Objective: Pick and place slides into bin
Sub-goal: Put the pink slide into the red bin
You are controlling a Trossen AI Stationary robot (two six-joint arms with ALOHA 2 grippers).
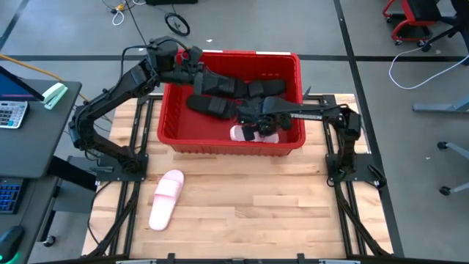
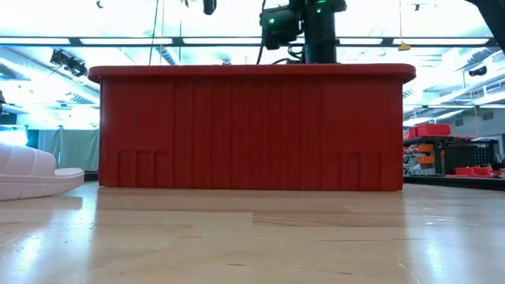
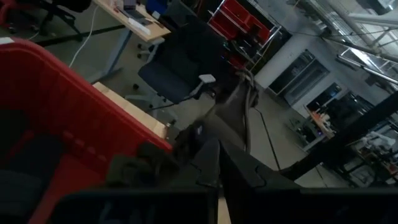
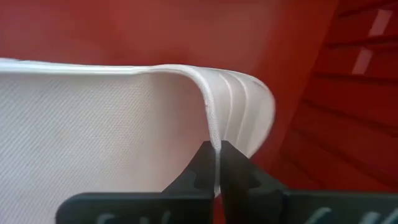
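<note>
The red bin (image 1: pixel 170 125) stands at the table's far middle; its near wall fills the low view (image 2: pixel 252 130). Several black slides (image 1: pixel 220 95) lie inside it. My right gripper (image 1: pixel 258 126) reaches into the bin from the right and is shut on a pale pink slide (image 1: pixel 253 135) by the bin's near wall. A second pale pink slide (image 1: pixel 167 198) lies sole down on the table, near left; its end shows in the low view (image 2: pixel 31 173). My left gripper (image 1: pixel 196 72) hangs over the bin's left half, fingers together (image 3: pixel 217 163), holding nothing that I can see. My right gripper pinches a thin curved edge of the pink slide, seemingly its strap (image 4: pixel 214 144), between its two fingers, one finger on each face. The woven pale face (image 4: pixel 99 130) lies to one side, the ribbed face (image 4: pixel 245 112) to the other. Whether the slide rests on the bin's floor does not show.
A side desk with a calculator (image 1: pixel 11 114) stands beyond the table's left edge. The arms' bases and black frame rails (image 1: pixel 132 169) (image 1: pixel 344 169) flank the bin. Bare wood (image 1: pixel 278 213) lies between the bin and the near edge.
</note>
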